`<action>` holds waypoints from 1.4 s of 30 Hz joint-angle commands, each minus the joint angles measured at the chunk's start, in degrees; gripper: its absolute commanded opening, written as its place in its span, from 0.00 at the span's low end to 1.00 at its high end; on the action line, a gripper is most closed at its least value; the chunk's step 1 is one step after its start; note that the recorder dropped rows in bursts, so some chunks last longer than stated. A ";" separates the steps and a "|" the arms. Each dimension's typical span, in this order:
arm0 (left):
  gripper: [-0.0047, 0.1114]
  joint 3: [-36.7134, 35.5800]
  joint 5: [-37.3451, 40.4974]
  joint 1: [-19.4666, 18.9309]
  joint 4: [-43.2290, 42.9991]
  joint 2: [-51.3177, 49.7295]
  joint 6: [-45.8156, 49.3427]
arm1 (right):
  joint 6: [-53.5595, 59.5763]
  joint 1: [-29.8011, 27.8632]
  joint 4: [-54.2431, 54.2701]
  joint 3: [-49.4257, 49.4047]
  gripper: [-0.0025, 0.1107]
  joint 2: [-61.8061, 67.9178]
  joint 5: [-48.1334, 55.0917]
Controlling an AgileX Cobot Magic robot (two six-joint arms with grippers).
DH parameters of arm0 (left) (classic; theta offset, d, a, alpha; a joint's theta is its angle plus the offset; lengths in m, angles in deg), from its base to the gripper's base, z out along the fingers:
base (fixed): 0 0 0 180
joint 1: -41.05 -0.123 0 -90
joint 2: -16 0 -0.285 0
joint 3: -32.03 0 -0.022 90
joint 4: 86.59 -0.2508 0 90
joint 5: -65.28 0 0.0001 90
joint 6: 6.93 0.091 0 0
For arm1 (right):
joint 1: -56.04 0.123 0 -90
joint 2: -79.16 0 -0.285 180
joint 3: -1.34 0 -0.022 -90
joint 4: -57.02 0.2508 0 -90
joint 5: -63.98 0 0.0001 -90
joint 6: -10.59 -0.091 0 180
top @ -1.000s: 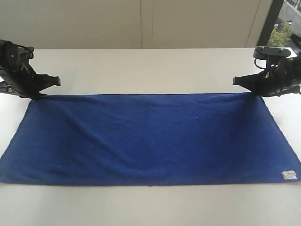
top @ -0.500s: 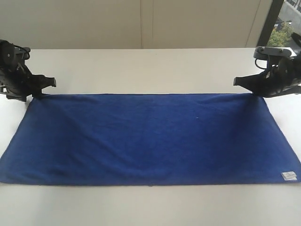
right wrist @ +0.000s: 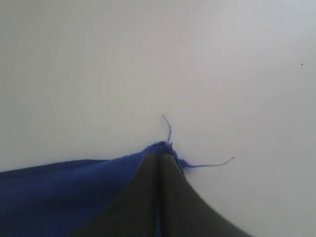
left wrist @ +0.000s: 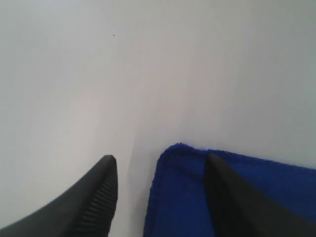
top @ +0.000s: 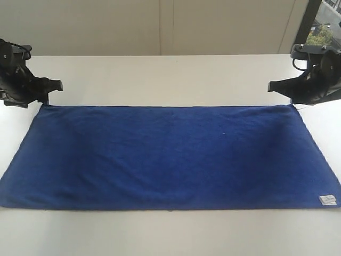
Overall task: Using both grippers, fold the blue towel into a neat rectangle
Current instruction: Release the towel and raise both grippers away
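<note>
Royal-blue towel [top: 170, 154], white table [top: 160, 80]

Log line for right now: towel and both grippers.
cloth: royal-blue rectangular terry towel spread on white table | left gripper: jaws open astride one corner | right gripper: jaws shut on another corner

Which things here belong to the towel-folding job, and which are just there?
Job: blue towel, lying flat; left gripper, open at one corner; right gripper, shut on another corner.
Not the job: white table; window; wall.
</note>
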 commanded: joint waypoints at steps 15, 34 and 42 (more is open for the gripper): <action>0.52 -0.28 -4.44 0.21 -5.11 -3.74 -0.26 | 0.84 0.09 -0.26 -0.03 0.02 -0.23 1.60; 0.52 -0.28 -6.80 -0.01 -5.87 -3.33 0.27 | 0.84 0.09 -0.26 -0.03 0.02 -0.48 2.21; 0.52 -0.28 -1.20 -0.01 -5.87 3.42 2.56 | 0.84 0.09 -0.26 -0.03 0.02 -4.94 7.09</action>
